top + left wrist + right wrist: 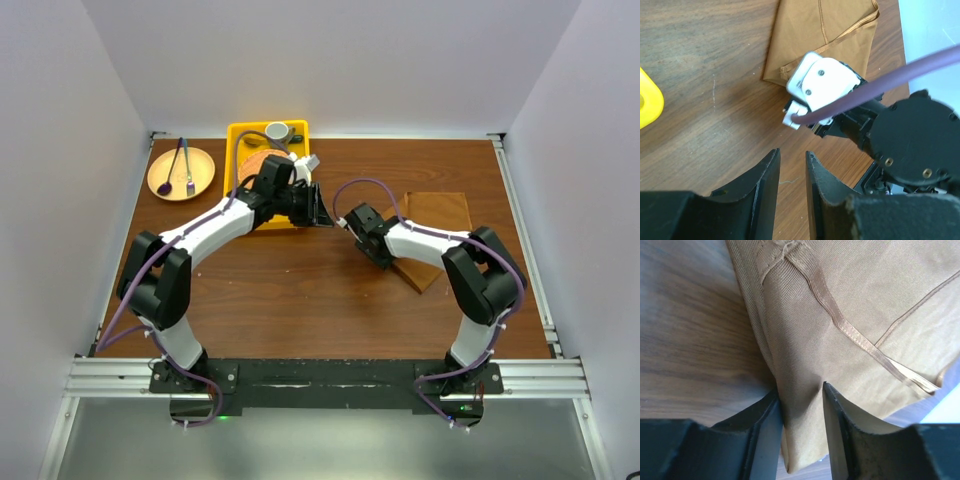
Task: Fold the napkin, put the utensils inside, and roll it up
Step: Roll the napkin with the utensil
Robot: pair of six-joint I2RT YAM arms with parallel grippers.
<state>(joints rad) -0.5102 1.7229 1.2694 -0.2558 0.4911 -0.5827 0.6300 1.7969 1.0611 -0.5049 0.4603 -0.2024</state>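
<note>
Napkin (440, 212): rust-brown cloth, folded into layers, lying on the wood table (280, 300) to the right of the yellow tray (236, 135) and well apart from it. The right arm crosses over it in the top view, so only the far part and the near corner show. The hems and a stitched seam are clear in the right wrist view.

Right gripper (800, 392): at the napkin's tray-side edge. Its 2 fingers are narrow and part open, closing on a fold of the cloth between them. The cloth bunches up at the fold and spreads out flat beyond it.

Left gripper (792, 155): just off the tray's right near corner, between the tray and the napkin, above bare table. Its 2 fingers have a narrow gap with nothing in it. Its camera looks across at the right wrist, whose white mount sits over the napkin corner nearest the tray. A yellow tray corner shows at the left edge of that view.

Inside the tray there is a grey cup (277, 131) at the far end. Nearer is an orange round mat (253, 165), partly hidden by the left arm.

Left of the tray, just beside it, a tan plate (202, 165) carries 2 thin utensils (181, 158). They are too small to tell apart.
</note>
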